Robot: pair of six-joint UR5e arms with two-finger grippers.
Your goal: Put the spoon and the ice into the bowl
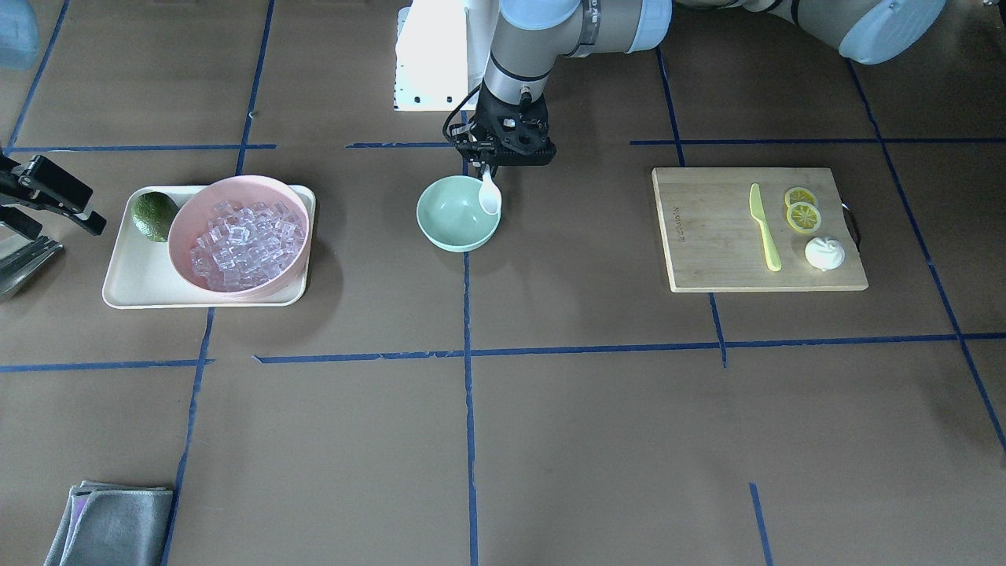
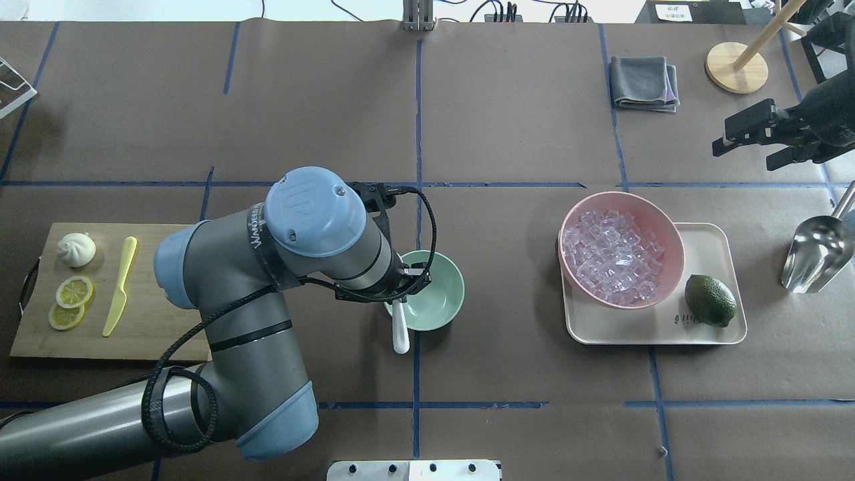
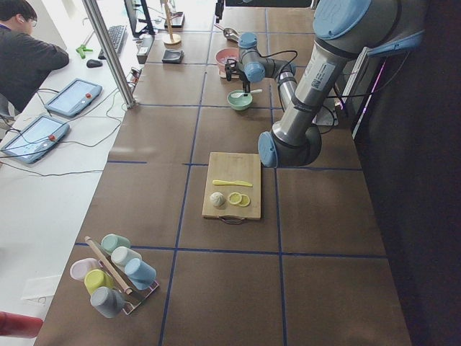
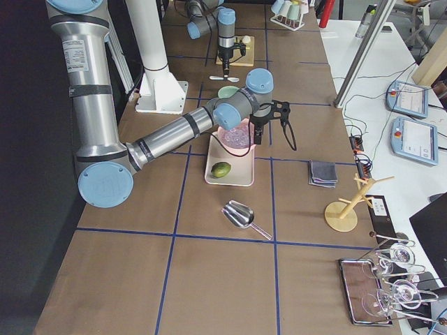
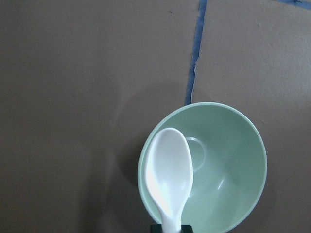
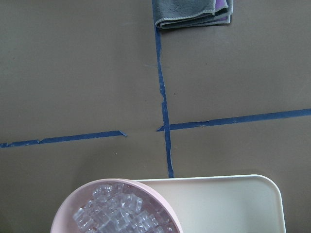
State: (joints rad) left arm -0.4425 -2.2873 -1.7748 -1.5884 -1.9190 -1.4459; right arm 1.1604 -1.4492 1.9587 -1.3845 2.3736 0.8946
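While the left pincer (image 1: 489, 167) pinches the spoon (image 1: 490, 196) by its handle, scoop hanging just inside the mint bowl (image 1: 452, 229), we judge the spoon step near done, release pending. Right pincer (image 2: 745, 137) spread, empty, apart from the tray (image 1: 134, 287). Ice (image 1: 244, 240) all sits in the pink bowl (image 1: 185, 216) on the counter (image 1: 597, 409); none in the mint bowl.

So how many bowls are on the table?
2: a mint-green bowl at mid-table, and a pink bowl full of ice cubes on the cream tray.
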